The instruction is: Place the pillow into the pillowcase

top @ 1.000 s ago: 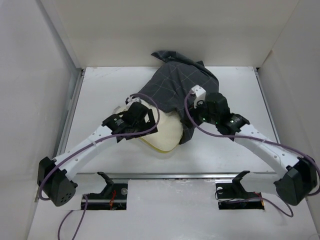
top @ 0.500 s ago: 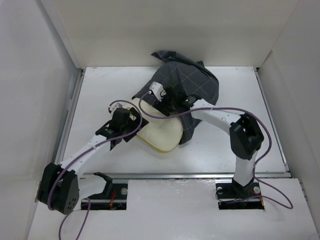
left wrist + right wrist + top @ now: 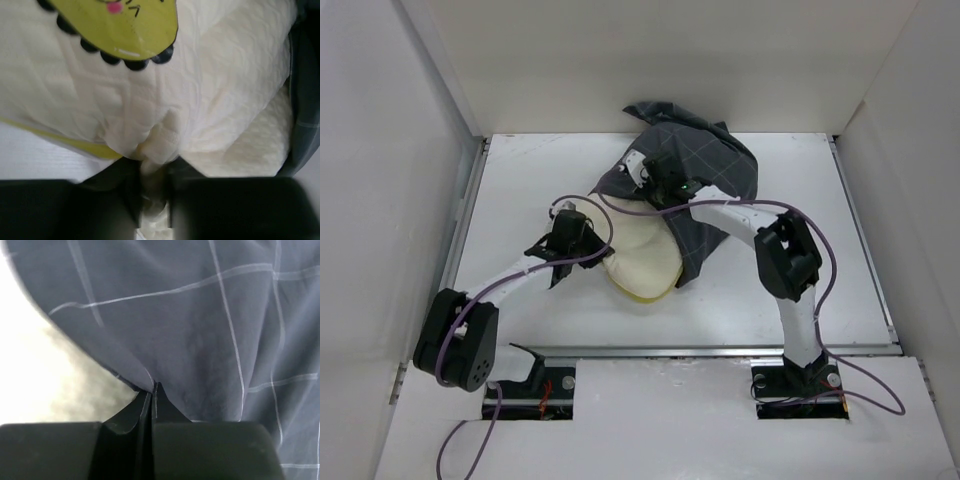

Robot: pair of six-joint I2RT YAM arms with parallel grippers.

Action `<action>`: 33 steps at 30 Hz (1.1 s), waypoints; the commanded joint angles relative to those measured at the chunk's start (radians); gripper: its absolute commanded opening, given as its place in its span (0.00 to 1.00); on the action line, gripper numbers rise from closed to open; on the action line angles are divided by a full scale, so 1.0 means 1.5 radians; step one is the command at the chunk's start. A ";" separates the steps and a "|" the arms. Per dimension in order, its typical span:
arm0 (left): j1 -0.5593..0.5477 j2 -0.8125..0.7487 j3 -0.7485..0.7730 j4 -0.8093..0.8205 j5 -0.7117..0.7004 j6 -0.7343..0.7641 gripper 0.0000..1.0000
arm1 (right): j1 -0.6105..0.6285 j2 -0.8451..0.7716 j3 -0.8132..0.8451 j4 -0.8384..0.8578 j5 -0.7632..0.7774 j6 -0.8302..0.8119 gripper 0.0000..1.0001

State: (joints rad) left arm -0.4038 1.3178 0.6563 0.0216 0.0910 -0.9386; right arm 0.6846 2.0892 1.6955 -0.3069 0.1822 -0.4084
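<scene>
Left wrist view shows the left gripper (image 3: pixel 152 172) closed on a small fold of the pillow (image 3: pixel 215 100) just ahead, and the right wrist view shows the right gripper (image 3: pixel 151 390) pinching the pillowcase (image 3: pixel 200 330) edge — a hard push could pull this thin edge free.

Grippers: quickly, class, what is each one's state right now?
Left gripper: shut on a pinch of the pillow.
Right gripper: shut on the pillowcase edge.
</scene>
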 commanded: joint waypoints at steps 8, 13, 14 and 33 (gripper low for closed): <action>-0.028 0.090 0.119 0.208 0.087 0.097 0.00 | 0.023 -0.114 0.068 -0.083 -0.326 0.007 0.00; -0.059 0.065 0.228 0.216 0.066 0.145 0.00 | 0.126 -0.233 0.056 -0.093 -0.382 -0.037 0.00; -0.068 0.036 0.228 0.229 0.066 0.145 0.00 | 0.134 -0.249 0.068 -0.106 -0.401 -0.037 0.00; -0.159 0.063 0.133 0.289 -0.487 -0.032 0.00 | 0.134 -0.362 0.314 -0.289 -0.633 0.155 0.00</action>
State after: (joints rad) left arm -0.6773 1.3045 0.8318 0.5919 -0.3286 -0.8806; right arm 0.8181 1.6318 2.0655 -0.7872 -0.4606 -0.2672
